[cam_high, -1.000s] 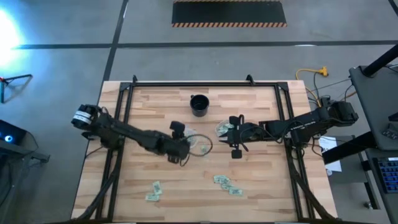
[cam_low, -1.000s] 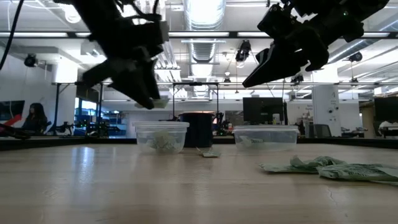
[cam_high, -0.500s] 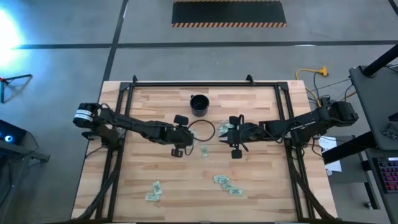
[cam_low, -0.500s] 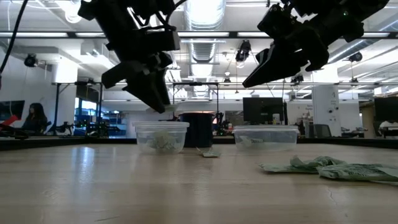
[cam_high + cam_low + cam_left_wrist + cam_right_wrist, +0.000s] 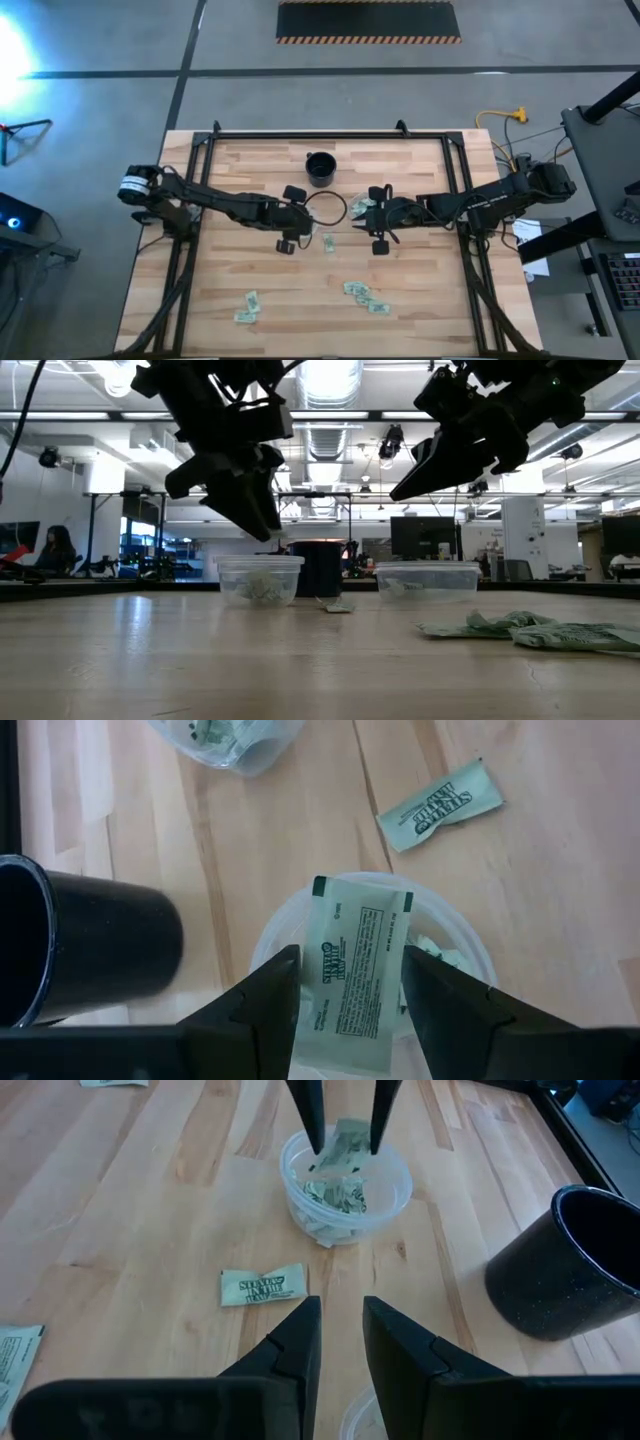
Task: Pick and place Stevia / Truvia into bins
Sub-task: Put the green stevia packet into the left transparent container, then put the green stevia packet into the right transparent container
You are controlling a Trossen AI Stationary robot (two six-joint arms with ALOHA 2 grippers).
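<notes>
My left gripper (image 5: 348, 955) is opening with a green-and-white Stevia packet (image 5: 355, 970) between its fingers and hovers over the left clear cup (image 5: 455, 935), which has packets inside. In the right wrist view, this cup (image 5: 345, 1185) sits under the left gripper's fingers and the held packet (image 5: 347, 1135). My right gripper (image 5: 340, 1330) is open by a narrow gap and holds nothing. It hangs above the right clear cup (image 5: 360, 207), which also holds packets. One loose packet (image 5: 262, 1285) lies flat on the table between the two cups. Seen from above, my left gripper (image 5: 300, 215) and right gripper (image 5: 372, 215) face each other. My left gripper holds the packet between its two fingers, which stand at its two long edges (image 5: 318, 970). The fingers point down from above. The packet's free end (image 5: 362, 900) sticks out past the fingertips, lifted clear above the cup's opening.
A black cup (image 5: 320, 168) stands toward the far edge, behind the two clear cups. Loose packets lie in small heaps near the table's near edge, one on the left (image 5: 248, 305) and one at the middle right (image 5: 365, 295). A black frame runs along the table's sides.
My left gripper has carried the packet toward the table's far edge, ending over the left clear cup. It has opened slightly, with the packet still between its fingers. Nearly all of this move came in the first half second.
</notes>
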